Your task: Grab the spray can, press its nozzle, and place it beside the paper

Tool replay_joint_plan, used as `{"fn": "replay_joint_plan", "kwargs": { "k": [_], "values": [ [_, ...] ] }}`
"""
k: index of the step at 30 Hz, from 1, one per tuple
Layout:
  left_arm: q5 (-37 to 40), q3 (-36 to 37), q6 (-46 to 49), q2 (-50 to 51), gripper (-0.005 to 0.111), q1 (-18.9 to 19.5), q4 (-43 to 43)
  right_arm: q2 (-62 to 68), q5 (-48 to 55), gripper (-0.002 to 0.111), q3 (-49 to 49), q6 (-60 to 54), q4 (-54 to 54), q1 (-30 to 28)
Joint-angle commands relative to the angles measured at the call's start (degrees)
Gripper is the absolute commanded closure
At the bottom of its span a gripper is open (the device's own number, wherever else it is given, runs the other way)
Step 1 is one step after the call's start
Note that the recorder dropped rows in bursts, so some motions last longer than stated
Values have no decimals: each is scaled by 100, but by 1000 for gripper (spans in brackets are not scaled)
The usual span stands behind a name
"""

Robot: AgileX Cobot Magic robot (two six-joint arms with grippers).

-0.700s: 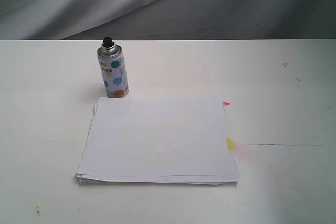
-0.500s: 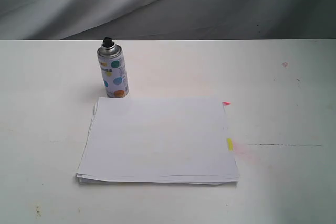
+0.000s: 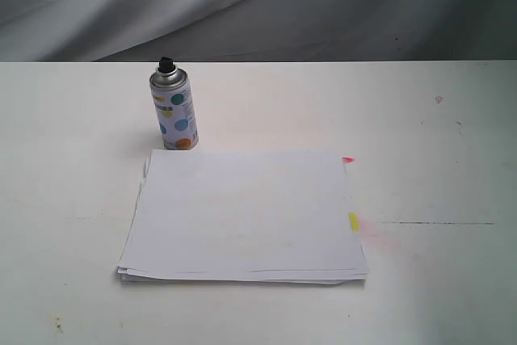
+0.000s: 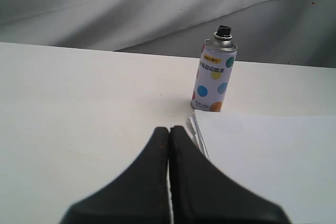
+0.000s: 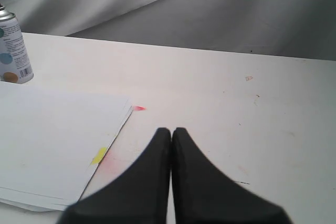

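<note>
Backdrop: grey draped cloth (image 3: 242,6) behind a plain white table (image 3: 436,159).
Left gripper (image 4: 169,128): pressed together, pinching nothing, hanging above bare table and aimed toward the can; absent from the exterior view.
Right gripper (image 5: 171,129): likewise pressed together and empty, well apart from the can, past the paper's tabbed edge.
Spray can (image 3: 174,115): stands upright in the upper left of the exterior view, just behind the paper's far left corner; near it, seemingly not touching.
Nozzle (image 3: 166,63): tiny black button atop the silver dome, uncovered.
Paper (image 3: 242,216): lies flat at centre, a slightly fanned stack with pink and yellow tabs on the right edge.
Handling: probably light, rigid metal, smooth and rather slippery, easy to tip; best taken around the mid-body, below the dome, leaving the button free for pressing.
Change: none visible against the earlier exterior frames; can and paper sit in the same places.
</note>
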Motion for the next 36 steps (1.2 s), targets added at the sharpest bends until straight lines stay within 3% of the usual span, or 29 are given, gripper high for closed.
{"fn": "replay_joint_plan", "kwargs": {
  "k": [1, 11, 15, 17, 20, 23, 27, 31, 33, 36],
  "values": [
    [-252, 30, 2, -17, 107, -32, -31, -12, -4, 108, 20, 20, 24, -6],
    [-2335, 30, -75, -17, 107, -32, -31, -12, -4, 108, 20, 20, 24, -6],
    [-2504, 30, -1643, -17, 107, -32, -13, -12, -4, 108, 20, 20, 24, -6],
    [-2504, 30, -1707, -17, 107, -32, 303, -12, -4, 108, 20, 20, 24, -6],
    [-2121, 30, -1711, -17, 107, -32, 401, -12, -4, 108, 20, 20, 24, -6],
    [-1389, -476, -1930, 101, 107, -32, 370, -12, -4, 108, 20, 20, 24, -6],
    [-1103, -1366, -1884, 1013, 107, -32, 293, -12, -4, 108, 20, 20, 24, -6],
    [-40, -2470, -1559, 2205, 107, -32, 196, -12, -4, 108, 20, 20, 24, -6],
    [290, -3002, -1030, 2928, 107, -42, -295, -12, -4, 108, 20, 20, 24, -6],
    [348, -3519, 481, 3907, 107, -42, -1518, -12, -4, 108, 20, 20, 24, -6]
  ]
}}
